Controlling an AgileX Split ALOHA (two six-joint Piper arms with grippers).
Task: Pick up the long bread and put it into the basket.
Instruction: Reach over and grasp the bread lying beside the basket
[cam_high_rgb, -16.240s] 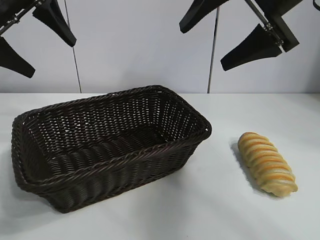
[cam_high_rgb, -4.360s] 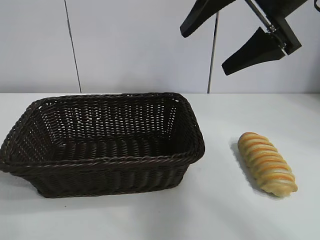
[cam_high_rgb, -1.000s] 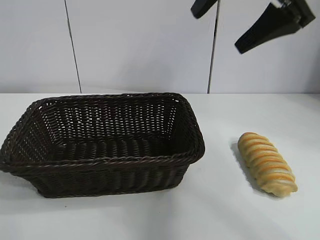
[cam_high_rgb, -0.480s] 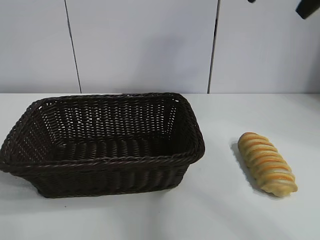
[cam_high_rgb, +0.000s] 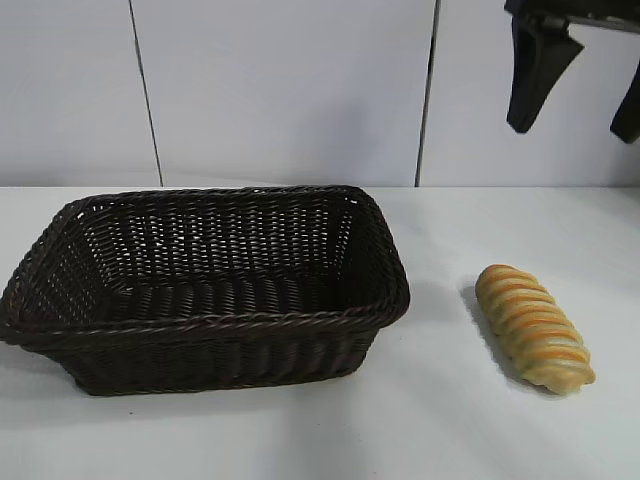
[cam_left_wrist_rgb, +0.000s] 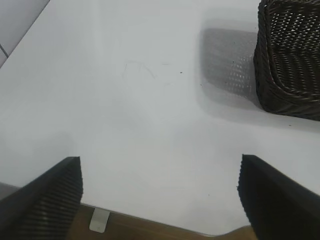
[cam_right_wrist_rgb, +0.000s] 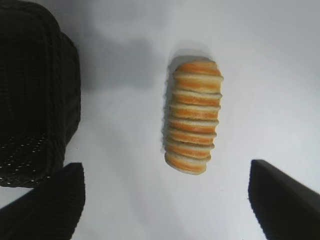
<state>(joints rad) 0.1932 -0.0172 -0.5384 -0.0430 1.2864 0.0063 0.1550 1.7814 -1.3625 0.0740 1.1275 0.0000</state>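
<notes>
table (cam_high_rgb: 440, 440): white top, pale panelled wall behind
basket (cam_high_rgb: 205, 285): left half of table, nothing inside
long bread (cam_high_rgb: 532, 326): lying on table right of basket, apart from it
right gripper (cam_high_rgb: 575, 85): above bread, fingers spread wide, holding nothing
left gripper (cam_left_wrist_rgb: 160, 192): fingers apart, over bare table beside basket

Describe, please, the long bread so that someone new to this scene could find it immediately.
Start at the large dark wicker basket on the white table. To its right, apart from it, the long bread lies alone on the bare tabletop, below the open right gripper. It is the only golden-tan item, ridged with orange-brown and pale spiral stripes.
</notes>
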